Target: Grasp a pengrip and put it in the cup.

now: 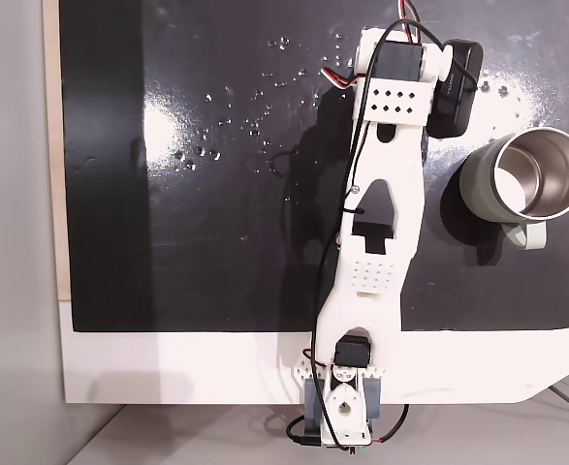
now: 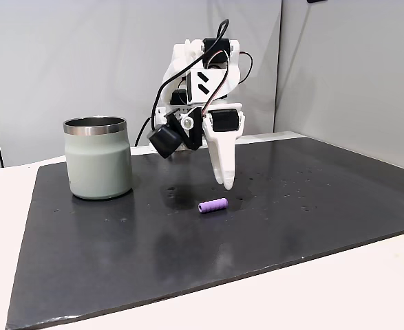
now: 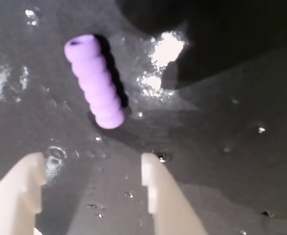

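The purple ribbed pengrip (image 2: 213, 205) lies on its side on the black mat (image 2: 312, 220), well right of the cup in this fixed view. In the wrist view the pengrip (image 3: 95, 81) rests just beyond the fingertips and apart from them, angled slightly. My gripper (image 3: 92, 159) is open with nothing between its white fingers (image 3: 159, 191). From the side, the gripper (image 2: 226, 183) hangs tip-down just above the mat, right behind the pengrip. The grey-green cup (image 2: 98, 158) stands upright, its steel inside showing from above (image 1: 521, 184).
The white arm (image 1: 376, 223) stretches from its base at the table's front edge (image 1: 342, 407) across the mat. Shiny specks (image 1: 255, 107) dot the mat. A white table border (image 1: 187, 363) surrounds the mat. Grey walls (image 2: 339, 62) stand behind.
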Motion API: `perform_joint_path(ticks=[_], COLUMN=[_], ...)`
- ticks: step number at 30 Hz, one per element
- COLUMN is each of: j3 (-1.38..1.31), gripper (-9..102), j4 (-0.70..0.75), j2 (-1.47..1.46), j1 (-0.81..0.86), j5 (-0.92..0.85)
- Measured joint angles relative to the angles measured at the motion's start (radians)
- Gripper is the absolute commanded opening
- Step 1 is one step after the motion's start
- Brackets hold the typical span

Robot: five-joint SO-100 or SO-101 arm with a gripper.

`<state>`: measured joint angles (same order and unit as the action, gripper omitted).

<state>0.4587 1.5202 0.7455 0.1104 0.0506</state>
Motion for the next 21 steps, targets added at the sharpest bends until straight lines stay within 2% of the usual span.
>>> perform_joint_path(ticks=[10, 12, 16, 21], j3=[-0.112, -0.132, -0.166, -0.175], gripper=[17, 14, 0, 0], j4=[0.028, 0.028, 0.040, 0.043], j2=[-0.146, -0.166, -0.190, -0.193], j1=[0.034, 0.046, 0.055, 0.055], j5=[0.020, 0.020, 0.021, 0.031])
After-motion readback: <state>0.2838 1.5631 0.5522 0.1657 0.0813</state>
